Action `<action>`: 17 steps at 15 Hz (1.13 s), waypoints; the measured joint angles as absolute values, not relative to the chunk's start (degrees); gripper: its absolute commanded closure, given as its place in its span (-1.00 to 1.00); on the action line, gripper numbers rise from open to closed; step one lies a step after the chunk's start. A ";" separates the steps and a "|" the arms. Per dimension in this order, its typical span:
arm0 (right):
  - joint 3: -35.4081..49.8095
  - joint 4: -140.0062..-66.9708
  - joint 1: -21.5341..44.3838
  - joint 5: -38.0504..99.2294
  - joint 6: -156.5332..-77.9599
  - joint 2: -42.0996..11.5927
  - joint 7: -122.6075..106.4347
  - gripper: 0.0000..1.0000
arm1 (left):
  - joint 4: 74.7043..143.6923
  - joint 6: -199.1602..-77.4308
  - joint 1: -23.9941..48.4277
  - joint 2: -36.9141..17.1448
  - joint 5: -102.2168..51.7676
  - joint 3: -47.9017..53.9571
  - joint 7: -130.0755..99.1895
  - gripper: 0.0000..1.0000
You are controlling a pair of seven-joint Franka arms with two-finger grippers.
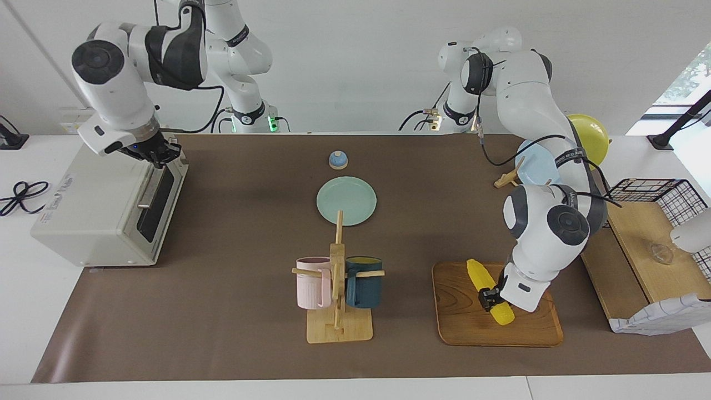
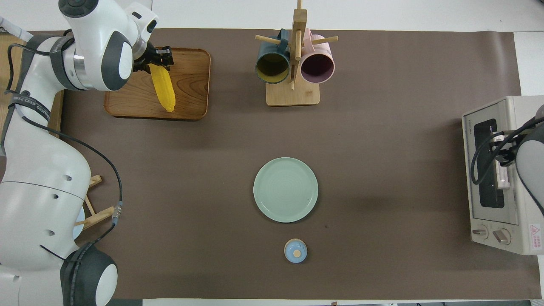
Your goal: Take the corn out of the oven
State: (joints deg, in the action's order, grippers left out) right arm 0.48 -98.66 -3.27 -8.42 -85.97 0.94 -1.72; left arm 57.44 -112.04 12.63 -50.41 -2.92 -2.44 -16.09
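Table: white top (image 1: 22, 311), most of it under a brown mat (image 1: 222, 311) that runs nearly end to end; white strip shows along the edge far from the robots and at both ends.
Room: plain white wall (image 1: 355, 66) at the robots' backs; window w/ greenery at the left arm's end; black cable (image 1: 19, 195) coiled on the bare white top beside the oven.
Oven (image 1: 100, 205): off-white box at the right arm's end of table, door shut, dark glass + bar handle face the mat.
R gripper (image 1: 161, 154): over the oven's top front edge, by the door handle; fingertips closed, nothing in them.
Corn (image 1: 489, 291): out of the oven, held slantwise just above the wooden tray (image 1: 500, 330), at the left arm's end, far from the robots.
L gripper (image 1: 487, 296): low over the tray, clamped on the corn at mid-length.
Mug rack (image 1: 338, 311): wooden stand mid-table, pink mug (image 1: 312, 282) + dark teal mug (image 1: 364, 282) hung either side; far from robots.
Green plate (image 1: 346, 200): mid-mat, nearer the robots than the rack.
Small blue knob lid (image 1: 338, 160): nearer the robots than the plate.
Left arm's end extras: wooden shelf board (image 1: 650, 250), black wire basket (image 1: 666, 191), checked cloth (image 1: 661, 318), pale blue plate (image 1: 536, 161) on a wooden stand, yellow round thing (image 1: 591, 133).
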 measured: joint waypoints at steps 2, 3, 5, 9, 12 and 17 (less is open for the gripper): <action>0.62 -93.76 -2.90 -5.08 -82.58 0.51 -1.65 0.96 | 57.39 -112.73 12.61 -51.27 -2.92 -2.46 -16.09 1.00; 0.63 -91.86 -2.65 -2.94 -81.87 0.05 -1.58 0.89 | 57.38 -112.81 12.56 -51.33 -2.92 -2.48 -16.09 1.00; 0.69 -89.67 -2.40 0.15 -81.55 -1.00 -1.36 0.33 | 57.26 -112.83 12.53 -51.32 -2.92 -2.58 -16.09 1.00; 0.73 -88.74 -2.36 0.81 -81.60 -1.97 0.45 -1.00 | 57.25 -113.10 12.56 -51.32 -2.92 -2.56 -16.09 1.00; 0.73 -88.48 -2.36 0.84 -81.63 -1.98 0.77 -1.00 | 57.24 -113.12 12.55 -51.32 -2.92 -2.61 -16.09 -0.98; 0.73 -88.52 -2.36 1.05 -81.62 -1.98 0.84 -1.00 | 56.63 -111.94 12.53 -50.39 -2.92 -2.70 -16.09 -1.00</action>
State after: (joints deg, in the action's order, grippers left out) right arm 0.73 -88.52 -2.36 1.05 -81.62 -1.98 0.84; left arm 56.63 -111.94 12.53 -50.39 -2.92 -2.70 -16.09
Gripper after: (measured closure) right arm 0.000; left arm 0.115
